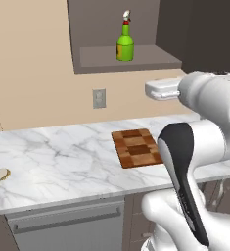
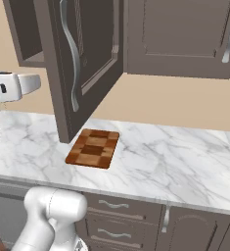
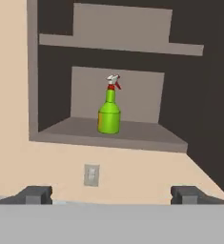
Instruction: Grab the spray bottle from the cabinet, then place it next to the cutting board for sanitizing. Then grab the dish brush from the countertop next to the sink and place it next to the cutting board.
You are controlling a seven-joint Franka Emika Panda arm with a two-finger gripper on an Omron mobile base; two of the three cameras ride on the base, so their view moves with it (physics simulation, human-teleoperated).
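The green spray bottle [image 1: 125, 44] [image 3: 109, 114] stands upright on the lower shelf of the open cabinet [image 1: 136, 61] [image 3: 132, 134]. In the hand view my gripper [image 3: 111, 196] is level with it and well short of it, open, with nothing between its fingertips [image 3: 35, 194]. The white hand [image 1: 161, 89] [image 2: 16, 86] hovers above the countertop [image 1: 62, 157] [image 2: 160, 157], right of and below the shelf. The checkered cutting board [image 1: 137, 147] [image 2: 93, 148] lies flat on the marble. The dish brush [image 1: 1, 175] lies at the counter's far left, near the front edge.
The cabinet's door [image 2: 84, 54] hangs open over the counter, just above the board's far left corner. A wall outlet [image 1: 99, 98] [image 3: 91, 175] sits below the shelf. A grey appliance front [image 1: 67, 225] and drawers [image 2: 116, 215] lie under the counter.
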